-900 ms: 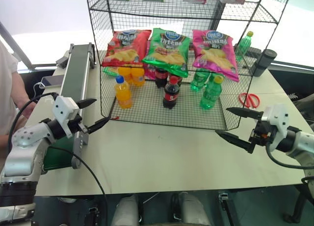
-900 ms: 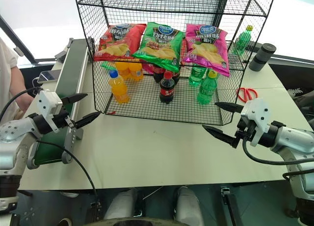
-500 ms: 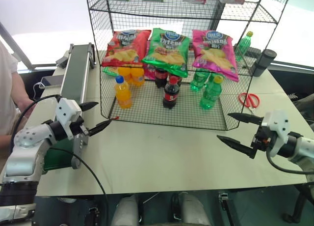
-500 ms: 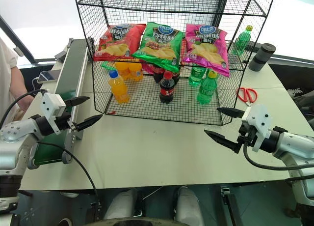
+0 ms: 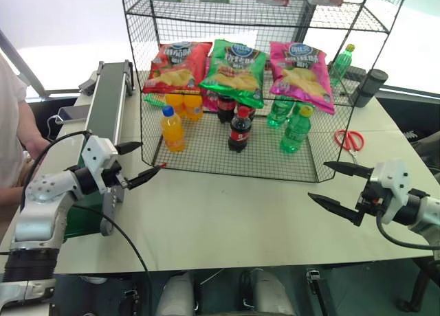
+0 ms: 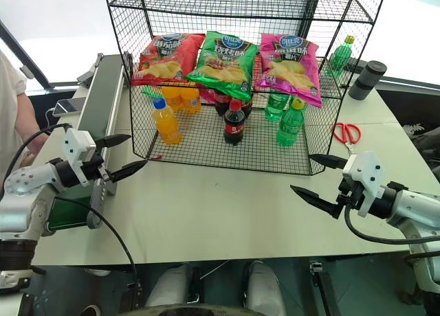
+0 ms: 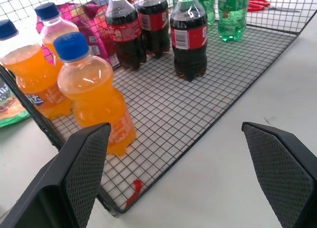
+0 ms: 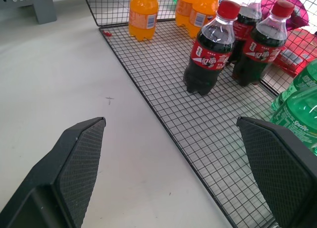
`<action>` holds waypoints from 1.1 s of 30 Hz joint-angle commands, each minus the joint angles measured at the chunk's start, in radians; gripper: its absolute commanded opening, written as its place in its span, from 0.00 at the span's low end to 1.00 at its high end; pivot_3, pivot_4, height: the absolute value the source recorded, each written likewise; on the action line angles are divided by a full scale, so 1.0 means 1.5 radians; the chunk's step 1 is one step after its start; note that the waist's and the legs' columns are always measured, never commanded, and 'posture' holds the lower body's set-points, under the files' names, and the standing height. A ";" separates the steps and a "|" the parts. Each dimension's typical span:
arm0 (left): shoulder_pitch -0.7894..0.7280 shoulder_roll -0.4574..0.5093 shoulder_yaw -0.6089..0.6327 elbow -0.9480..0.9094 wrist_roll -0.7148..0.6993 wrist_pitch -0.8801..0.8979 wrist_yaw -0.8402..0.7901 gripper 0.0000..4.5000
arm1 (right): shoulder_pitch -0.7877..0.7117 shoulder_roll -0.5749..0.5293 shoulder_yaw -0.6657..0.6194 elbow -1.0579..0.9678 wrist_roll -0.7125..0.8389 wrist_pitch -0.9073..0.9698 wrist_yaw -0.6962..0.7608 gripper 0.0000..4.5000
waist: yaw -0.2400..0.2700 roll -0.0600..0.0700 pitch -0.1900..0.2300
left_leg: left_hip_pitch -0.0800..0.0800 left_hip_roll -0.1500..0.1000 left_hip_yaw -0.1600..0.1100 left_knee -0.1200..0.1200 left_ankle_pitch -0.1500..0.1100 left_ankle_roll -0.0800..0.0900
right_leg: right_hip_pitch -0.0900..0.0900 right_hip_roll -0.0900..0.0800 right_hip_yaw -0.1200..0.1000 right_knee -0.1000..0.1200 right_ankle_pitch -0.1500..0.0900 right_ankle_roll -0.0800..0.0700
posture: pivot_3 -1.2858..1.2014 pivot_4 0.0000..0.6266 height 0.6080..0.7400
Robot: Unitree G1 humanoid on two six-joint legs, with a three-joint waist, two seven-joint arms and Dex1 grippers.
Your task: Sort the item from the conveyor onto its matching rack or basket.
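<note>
The item, a magenta-pink crisp bag, lies on the middle tier of the black wire rack, at its right end. The conveyor runs along the table's left side, and its visible belt is bare. My left gripper hovers open beside the conveyor's near end, close to the rack's front left corner. On the right, my right gripper hangs open over the table, just off the rack's front right corner. Nothing sits between the fingers of the left gripper, nor between the fingers of the right one.
A red bag and a green bag lie next to the pink one. Orange bottles, cola bottles and green bottles stand on the rack's floor. Red scissors and a dark tumbler lie right of it. A person stands at the left.
My right gripper has drawn back a little toward the table's near edge. The left gripper has edged slightly toward the rack. Both stay open.
</note>
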 commanded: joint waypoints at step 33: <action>-0.039 -0.062 -0.028 0.023 0.021 -0.058 0.016 1.00 | -0.091 -0.002 0.035 0.044 -0.030 -0.026 -0.020 0.98 | 0.000 0.000 0.000 | 0.000 0.000 0.000 0.001 0.000 0.000 | 0.001 0.000 0.000 0.000 0.000 0.000 | 0.52 0.24 1.00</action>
